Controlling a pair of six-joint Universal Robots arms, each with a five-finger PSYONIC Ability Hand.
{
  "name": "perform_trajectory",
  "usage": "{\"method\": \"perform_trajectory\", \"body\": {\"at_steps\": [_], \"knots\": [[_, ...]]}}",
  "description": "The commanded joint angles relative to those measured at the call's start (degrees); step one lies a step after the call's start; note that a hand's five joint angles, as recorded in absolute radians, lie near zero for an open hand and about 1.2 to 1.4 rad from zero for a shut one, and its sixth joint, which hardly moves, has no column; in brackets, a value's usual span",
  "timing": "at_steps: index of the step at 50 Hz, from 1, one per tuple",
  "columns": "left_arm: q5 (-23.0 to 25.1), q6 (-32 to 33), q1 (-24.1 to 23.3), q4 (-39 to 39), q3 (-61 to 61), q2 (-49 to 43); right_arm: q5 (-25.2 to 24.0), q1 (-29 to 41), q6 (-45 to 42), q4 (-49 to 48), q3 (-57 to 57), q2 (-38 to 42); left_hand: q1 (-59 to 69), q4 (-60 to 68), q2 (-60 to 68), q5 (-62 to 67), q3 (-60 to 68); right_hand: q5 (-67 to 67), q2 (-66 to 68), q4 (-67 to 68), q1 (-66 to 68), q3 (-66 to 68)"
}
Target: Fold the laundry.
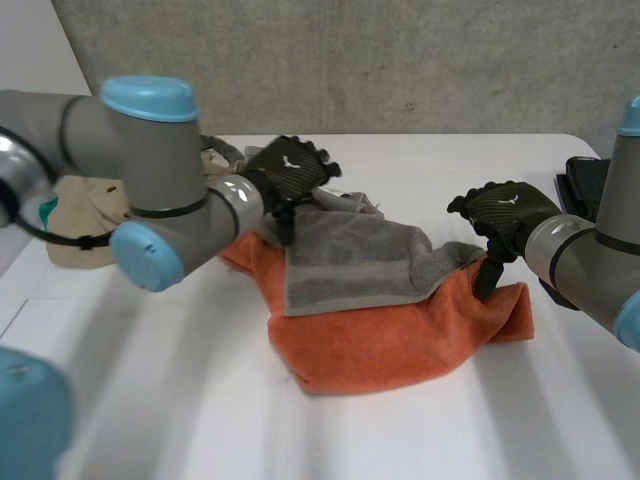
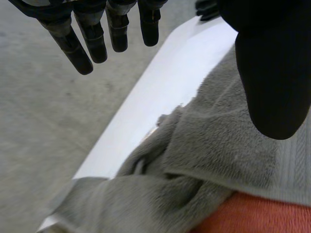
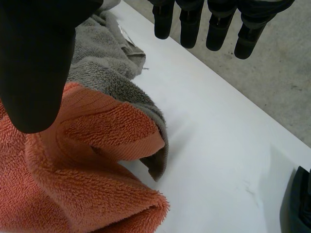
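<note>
Grey towel (image 1: 350, 262) lies on the orange towel (image 1: 400, 340) on the tabletop (image 1: 200, 400), long axis hand to hand — left hand (image 1: 290, 168) spread wide over its far corner, right hand (image 1: 505, 212) spread, empty, at its opposite end.

The smaller towel (image 1: 350, 265) lies on the larger towel (image 1: 400, 340) — another cloth (image 1: 85, 215) sits right beside them on the left

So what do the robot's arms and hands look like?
The left arm and right arm are fat grey tubes with round light-blue caps. The left hand and right hand are black, with chunky fingers and a small white mark on the back.
</note>
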Motion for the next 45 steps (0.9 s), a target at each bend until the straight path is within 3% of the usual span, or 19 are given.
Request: {"method": "perform_trajectory", "body": {"at_steps": [1,5,8,9,10,11,12,15,17,19,22,25,27,31,39,45], "knots": [[2.8,0.9,-0.3,-9.1,21.3,-15.6,-0.3,-0.5,-0.4,-0.2,0.3,0.6,-1.2,-1.5,-1.7,-2.8,-2.0,-2.7,-1.8,-2.1,-2.8,-1.9],[3.4,1.7,-0.3,-8.8,24.8,-19.6,-0.3,-1.2,-0.9,-0.5,0.2,2.0,2.7,2.4,2.2,1.1,1.9,-2.7,-1.8,-2.1,-2.8,-1.9],[3.5,2.6,-0.4,-7.0,25.0,-20.9,-0.4,-1.4,-1.4,-0.7,-0.1,3.2,21.0,20.7,20.5,19.4,20.2,-2.7,-1.8,-2.1,-2.8,-1.9],[3.5,2.8,-0.4,-6.6,24.8,-21.0,-0.4,-1.5,-1.7,-0.8,-0.1,3.5,28.2,27.9,27.7,26.6,27.4,-2.7,-1.8,-2.1,-2.8,-1.9],[3.5,3.2,-0.5,-5.5,24.4,-21.1,-0.4,-1.7,-2.1,-0.8,-0.4,4.0,51.0,50.7,50.4,49.3,50.2,-2.7,-1.8,-2.1,-2.8,-1.9],[3.4,3.5,-0.7,-5.0,24.2,-21.0,-0.4,-1.8,-2.4,-0.8,-0.5,4.2,64.7,64.4,64.1,63.0,63.9,-2.7,-1.8,-2.1,-2.8,-1.9],[3.2,3.9,-0.9,-4.4,23.8,-20.8,-0.4,-1.9,-2.5,-0.8,-0.6,4.4,68.8,68.5,68.2,67.1,68.0,-2.7,-1.8,-2.1,-2.8,-1.9],[-0.2,5.3,-1.2,-0.9,22.3,-17.4,-0.3,-1.9,-3.2,-0.8,-0.7,4.6,68.8,68.5,68.3,67.2,68.0,-2.7,-1.8,-2.1,-2.8,-1.9],[-5.0,4.4,-0.1,3.3,20.2,-12.6,-0.3,-1.9,-3.6,-0.8,-0.7,4.5,68.8,68.5,68.3,67.2,68.0,-2.7,-1.8,-2.1,-2.8,-1.9],[-8.2,1.5,1.7,10.9,17.9,-7.7,-0.4,-2.0,-3.8,-0.8,-0.6,4.4,68.8,68.5,68.3,67.2,68.0,-2.7,-1.8,-2.1,-2.8,-1.9],[-9.4,-2.8,4.2,19.4,16.1,-3.4,-0.5,-1.9,-3.7,-0.8,-0.6,4.3,68.8,68.5,68.3,67.2,68.0,-2.7,-1.8,-2.1,-2.8,-1.9],[-11.8,-6.9,9.9,25.2,15.9,0.7,-0.4,-1.8,-3.6,-0.8,-0.4,4.3,68.8,68.5,68.3,67.2,68.0,-2.7,-1.8,-2.1,-2.8,-1.9],[-15.3,-8.4,15.7,26.0,18.4,1.9,-0.5,-1.7,-3.5,-0.8,-0.4,4.2,68.8,68.5,68.3,67.2,68.0,-2.7,-1.8,-2.1,-2.8,-1.9],[-20.0,-10.2,22.4,25.3,24.7,1.2,-0.5,-1.4,-3.4,-0.8,-0.4,4.2,68.8,68.5,68.3,67.2,68.0,-2.7,-1.8,-2.1,-2.8,-1.9],[-16.6,-10.5,28.2,22.9,26.5,0.9,-0.2,-0.2,-3.8,-0.8,-0.1,4.5,68.8,68.5,68.3,67.2,68.0,-2.7,-1.8,-2.1,-2.8,-1.9],[-13.8,-10.9,28.7,23.0,21.3,0.5,-0.1,0.3,-3.9,-0.9,0.2,4.7,68.8,68.5,68.3,67.2,68.0,-2.7,-1.8,-2.1,-2.8,-1.9]]}}
